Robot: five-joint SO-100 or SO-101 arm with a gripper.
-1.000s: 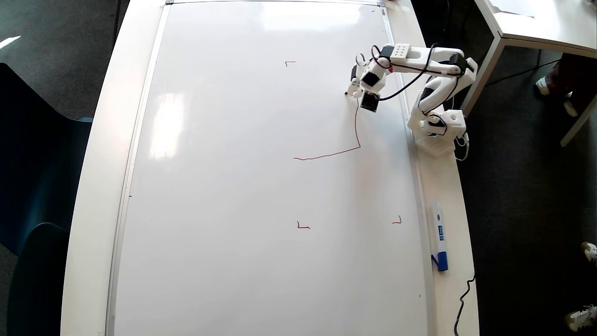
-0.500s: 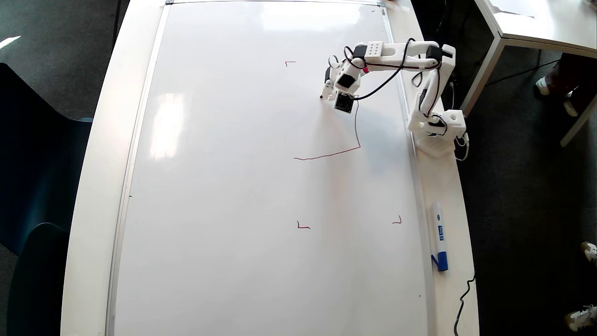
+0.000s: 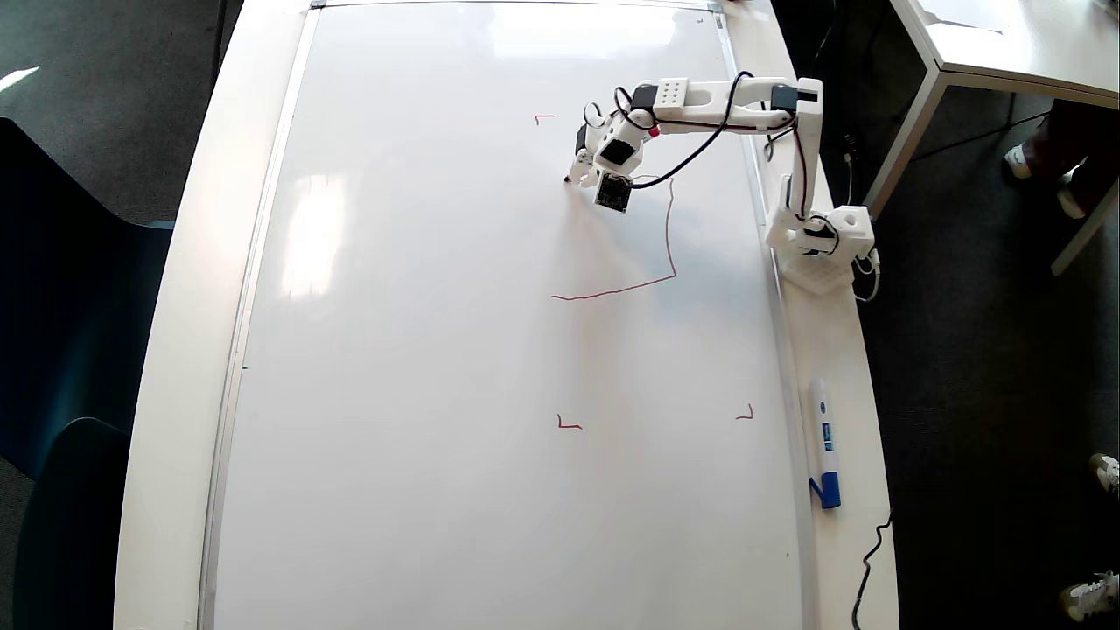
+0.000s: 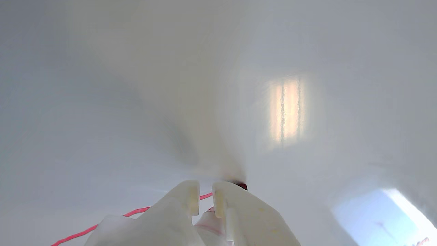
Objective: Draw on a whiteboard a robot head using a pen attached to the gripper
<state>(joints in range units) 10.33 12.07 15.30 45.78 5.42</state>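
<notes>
- Dark carpet surrounds a long white table that carries the very large glossy white rectangular whiteboard with thin silver frame; in the wrist view its surface fills the picture and mirrors window light.
- White 3D-printed plastic claw gripper of the small white robot arm hangs over the far right part of the board in the overhead view; in the wrist view the gripper shows two pale fingertips with a narrow gap between them.
- Slim white-bodied pen with red tip sits just right of the fingertips in the wrist view, its tip at the board. Whether the jaws themselves clamp it cannot be told; it appears fixed beside them.
- Red line drawing of the robot head is so far an open outline: a near edge, a right edge and the start of a far edge, which runs left to the pen tip.
- Handling, as a judgement: the pen is light and stiff, and it glides readily on the slippery board, so light, even pressure suits it; hold belongs on the barrel.
- Long axis, as judged: steeply tilted to the board, tip down and toward the left in the overhead view.
- White marker with blue cap lies on the table's right edge, well apart.
</notes>
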